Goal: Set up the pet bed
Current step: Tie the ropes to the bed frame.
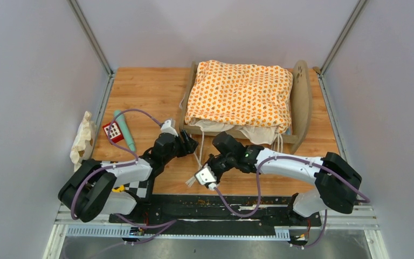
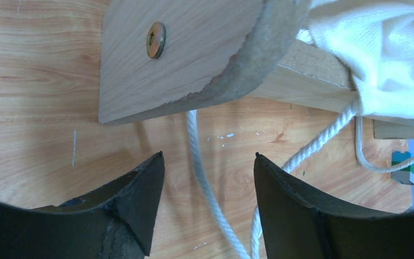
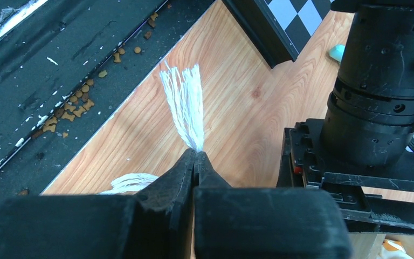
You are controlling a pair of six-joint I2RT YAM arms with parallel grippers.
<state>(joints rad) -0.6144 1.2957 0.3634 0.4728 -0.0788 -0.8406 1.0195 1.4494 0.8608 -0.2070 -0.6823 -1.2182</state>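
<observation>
Left gripper (image 1: pixel 188 144) of mine by the near corner of the pet bed (image 1: pixel 302 91), bed far mid-table under an orange cushion (image 1: pixel 240 94), left wrist view, jaws apart astride a white cord (image 2: pixel 197 145), right wrist view, my right gripper (image 3: pixel 195 159) clamped on its frayed end

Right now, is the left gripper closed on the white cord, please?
No; the left gripper is open, with the white cord lying loose between its jaws.

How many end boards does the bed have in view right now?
2. The left end board sits just ahead of the open left claw; the right end board, paw-printed, stands past the cushion. None seems hidden.
</observation>
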